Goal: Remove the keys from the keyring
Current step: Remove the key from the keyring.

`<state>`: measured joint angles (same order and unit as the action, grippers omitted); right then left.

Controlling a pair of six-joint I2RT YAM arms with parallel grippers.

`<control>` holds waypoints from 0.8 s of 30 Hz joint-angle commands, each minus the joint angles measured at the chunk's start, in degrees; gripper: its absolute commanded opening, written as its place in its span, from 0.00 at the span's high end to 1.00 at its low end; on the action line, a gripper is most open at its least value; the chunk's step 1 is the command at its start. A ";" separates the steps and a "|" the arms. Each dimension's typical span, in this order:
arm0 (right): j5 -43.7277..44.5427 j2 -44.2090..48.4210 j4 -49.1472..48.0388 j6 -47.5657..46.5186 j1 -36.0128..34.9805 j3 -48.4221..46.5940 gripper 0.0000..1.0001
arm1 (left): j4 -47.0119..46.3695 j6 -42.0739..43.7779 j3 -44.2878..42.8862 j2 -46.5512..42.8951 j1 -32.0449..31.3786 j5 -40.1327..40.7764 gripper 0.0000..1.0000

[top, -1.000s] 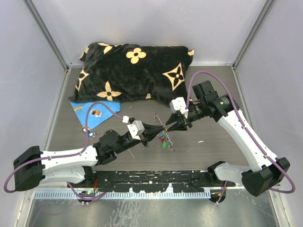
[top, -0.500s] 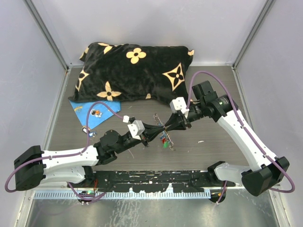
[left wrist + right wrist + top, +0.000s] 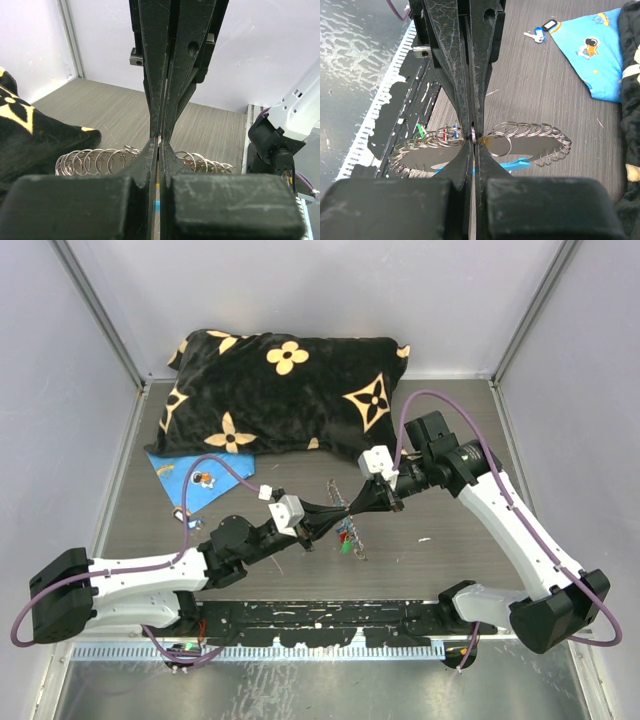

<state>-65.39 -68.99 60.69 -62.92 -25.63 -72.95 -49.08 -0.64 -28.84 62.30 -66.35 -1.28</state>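
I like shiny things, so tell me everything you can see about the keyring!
The keyring is a long loop of many small silvery wire rings linked like a chain, metal by its look, with one light-blue curved piece. Tiny keys with red, green and blue heads hang on one side. It stretches out sideways over the grey table. The left gripper and right gripper meet tip to tip at its middle, both pinched shut on it.
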 commanded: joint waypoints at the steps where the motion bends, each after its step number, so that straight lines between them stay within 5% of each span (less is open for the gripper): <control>1: 1.91 0.10 1.32 -1.73 0.20 -2.85 0.99 | -8.47 -0.48 0.74 -2.04 0.24 -0.53 0.97; 5: 9.84 0.28 3.80 -2.56 -1.84 -5.22 0.99 | -0.09 0.88 1.28 -7.11 0.57 -2.26 0.62; 8: 17.95 0.27 4.29 -1.58 -5.40 -6.43 0.99 | 15.82 5.64 -0.87 -11.92 0.59 -3.34 0.52; 15: 30.06 -2.51 7.03 1.17 -11.05 -10.89 0.99 | 23.96 14.29 -3.22 -12.16 0.60 -4.93 0.51; 24: 34.62 -4.75 8.25 2.78 -13.92 -13.19 0.99 | 10.27 16.11 -5.20 -1.40 -0.25 -0.22 0.65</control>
<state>-32.69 -74.26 69.08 -61.36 -38.96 -83.09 -29.02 13.39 -31.38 58.65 -66.04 -4.08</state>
